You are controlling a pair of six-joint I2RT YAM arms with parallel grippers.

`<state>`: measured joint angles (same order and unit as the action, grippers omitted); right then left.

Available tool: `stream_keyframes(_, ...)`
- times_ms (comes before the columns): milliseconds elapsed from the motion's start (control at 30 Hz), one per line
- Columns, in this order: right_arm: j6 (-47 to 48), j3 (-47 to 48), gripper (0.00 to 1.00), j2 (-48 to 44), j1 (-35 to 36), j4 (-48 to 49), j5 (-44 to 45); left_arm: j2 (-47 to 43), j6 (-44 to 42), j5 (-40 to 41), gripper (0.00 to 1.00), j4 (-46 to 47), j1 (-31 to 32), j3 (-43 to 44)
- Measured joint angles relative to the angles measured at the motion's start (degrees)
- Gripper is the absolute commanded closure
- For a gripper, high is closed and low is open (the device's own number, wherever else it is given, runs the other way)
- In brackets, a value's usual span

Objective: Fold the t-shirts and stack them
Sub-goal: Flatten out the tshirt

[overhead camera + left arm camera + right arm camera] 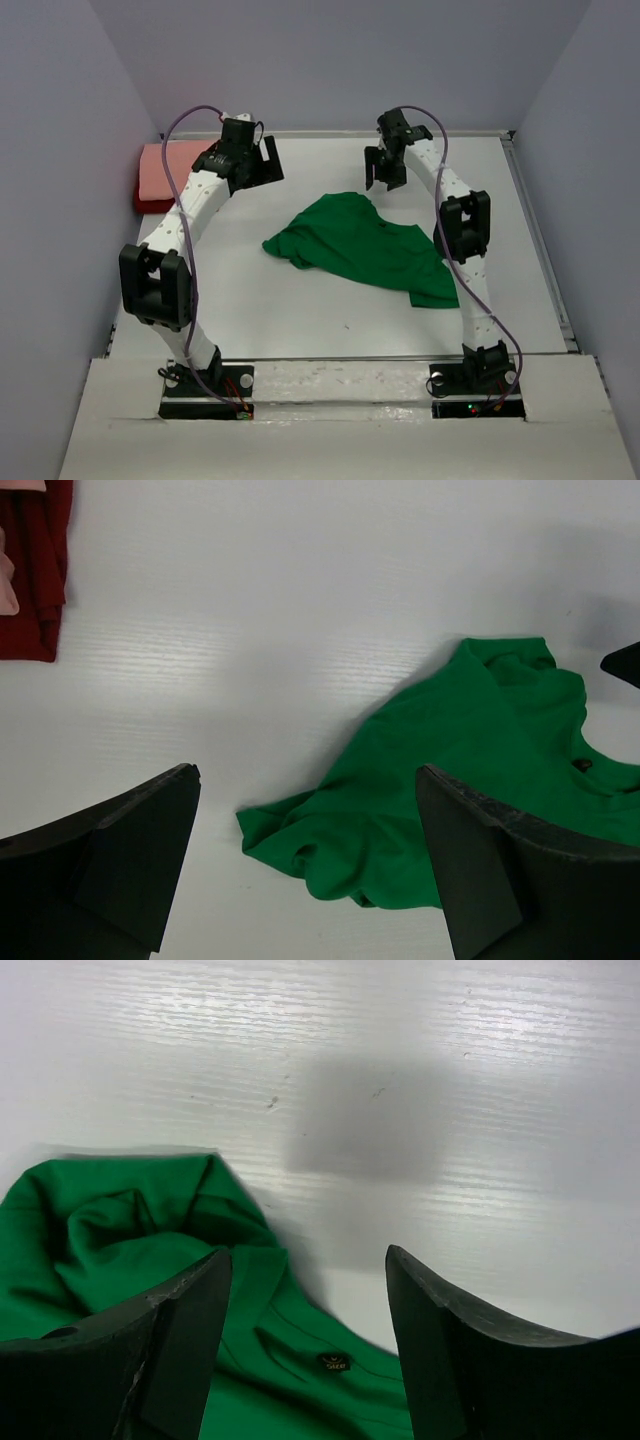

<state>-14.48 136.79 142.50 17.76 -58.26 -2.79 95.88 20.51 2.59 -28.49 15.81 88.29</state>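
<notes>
Top external view shows a white table (300,320) with the two arms reaching out over it from the near edge. The green t-shirt (365,245) lies crumpled and unfolded near the middle of the table, a little to the right, with one end bunched up toward the far side. At the far left corner the pink t-shirt (165,170) lies folded on top of the dark red t-shirt (35,570), whose edge shows from under it.

The left gripper (245,160) hangs just to the right of that pile, well apart from the green cloth. Its jaws are spread wide with nothing between them.

The right gripper (385,170) is over the far end of the green t-shirt, above its bunched collar. Its jaws are apart and hold no cloth.

A small dark label (334,1362) shows on the green t-shirt near the neckline.
</notes>
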Motion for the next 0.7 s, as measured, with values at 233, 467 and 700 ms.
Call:
stream_keyframes(233, 0.5, -0.7, 0.31, -2.8, 0.7, 0.0, -2.0, 0.0, 0.2, -0.2, 0.01, 0.4, 1.1, -1.4)
stream_keyframes(467, 0.8, -3.5, 0.32, -3.9, 3.1, -0.3, -2.8, 0.0, 0.4, -0.2, 0.01, 0.5, 1.2, -1.4)
stream_keyframes(700, 0.7, -5.5, 0.43, -3.8, 4.0, -0.7, -4.1, 0.0, 0.4, -0.1, 0.01, 0.4, 1.2, -1.3)
